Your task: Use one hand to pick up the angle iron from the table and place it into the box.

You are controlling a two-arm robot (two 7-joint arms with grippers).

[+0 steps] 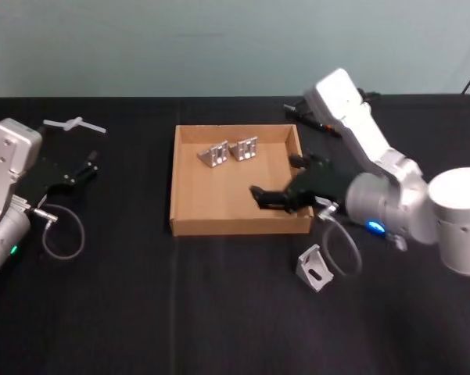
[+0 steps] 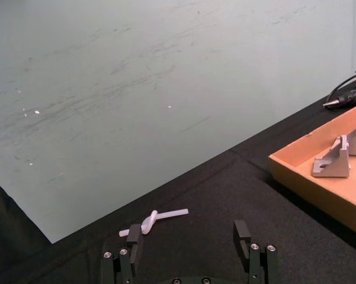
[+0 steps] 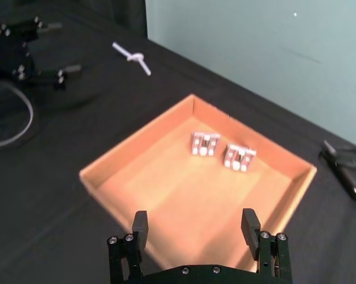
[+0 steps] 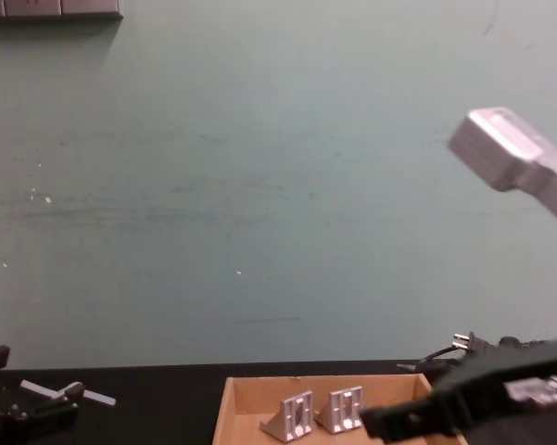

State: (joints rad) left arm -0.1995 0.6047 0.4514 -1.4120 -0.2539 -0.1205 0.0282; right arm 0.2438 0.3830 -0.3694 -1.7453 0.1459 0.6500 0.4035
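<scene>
- The right gripper (image 1: 275, 180) hangs over the cardboard box's (image 1: 235, 226) near-right part, fingers spread and holding nothing.
- One angle iron (image 1: 314, 268) lies on the table (image 1: 180, 312), nearer than the gripper, just outside the box.
- The left gripper (image 2: 188, 232) sits parked at far left, fingers apart.

No text, label, brand, number or sign can be read. The box (image 1: 235, 223) at centre, the table (image 1: 141, 328) and the angle iron (image 1: 315, 268) at near right carry no legible marking.
</scene>
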